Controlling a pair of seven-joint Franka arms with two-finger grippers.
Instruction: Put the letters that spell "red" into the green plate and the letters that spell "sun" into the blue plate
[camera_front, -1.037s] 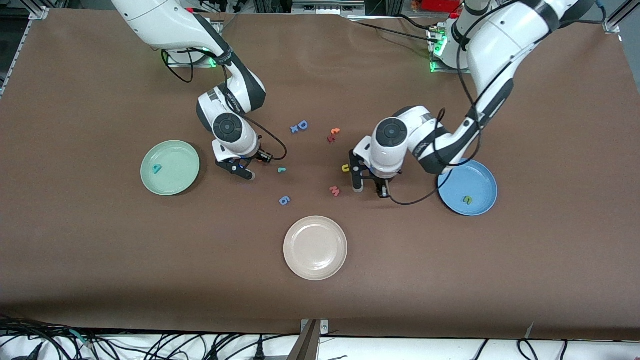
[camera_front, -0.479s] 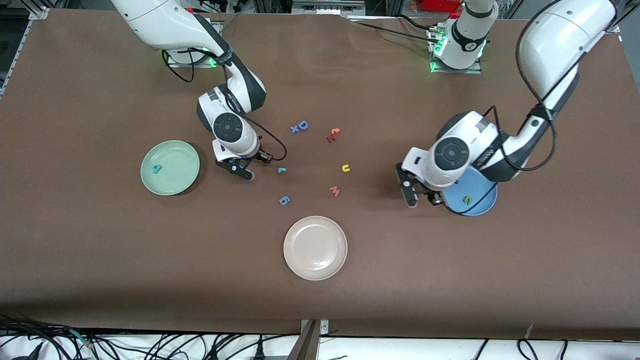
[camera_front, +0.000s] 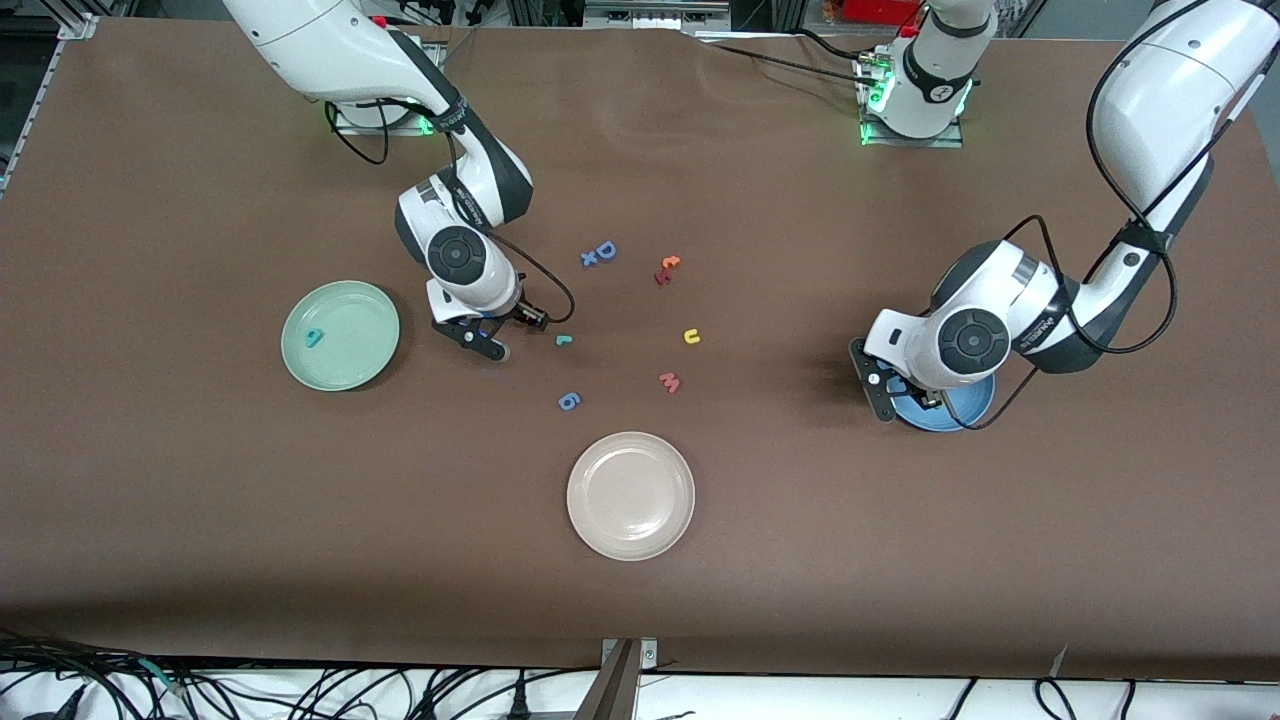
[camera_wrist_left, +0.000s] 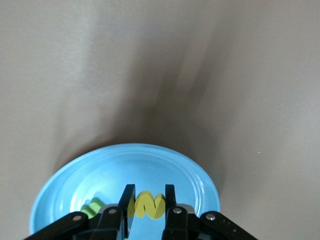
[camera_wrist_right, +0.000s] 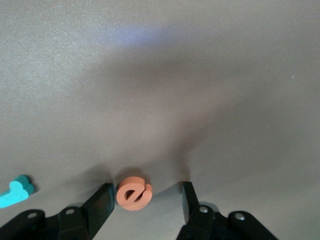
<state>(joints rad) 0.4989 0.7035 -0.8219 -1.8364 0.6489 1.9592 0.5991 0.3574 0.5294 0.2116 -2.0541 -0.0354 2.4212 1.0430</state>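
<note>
My left gripper (camera_front: 903, 396) hangs over the blue plate (camera_front: 968, 408), shut on the yellow "s" (camera_wrist_left: 148, 205). An olive-green "n" (camera_wrist_left: 92, 206) lies in that blue plate (camera_wrist_left: 200, 176). The yellow "u" (camera_front: 691, 337) rests on the table mid-way between the arms. My right gripper (camera_front: 485, 340) is low at the table beside the green plate (camera_front: 340, 335), open, with the orange "e" (camera_wrist_right: 133, 194) lying flat between its fingers, close to one of them. The teal "r" (camera_front: 564, 340) lies just beside it, and the teal "d" (camera_front: 315, 338) is in the green plate.
A cream-white plate (camera_front: 630, 495) stands nearest the front camera. Loose on the table are a pink "w" (camera_front: 669, 381), a blue "6" shape (camera_front: 568, 401), a blue "D" with a small x (camera_front: 600, 252) and a red and orange pair (camera_front: 667, 269).
My left arm has swung from beside the "u" and the "w" toward its own end of the table, to over the blue plate. The right arm has stayed put.
</note>
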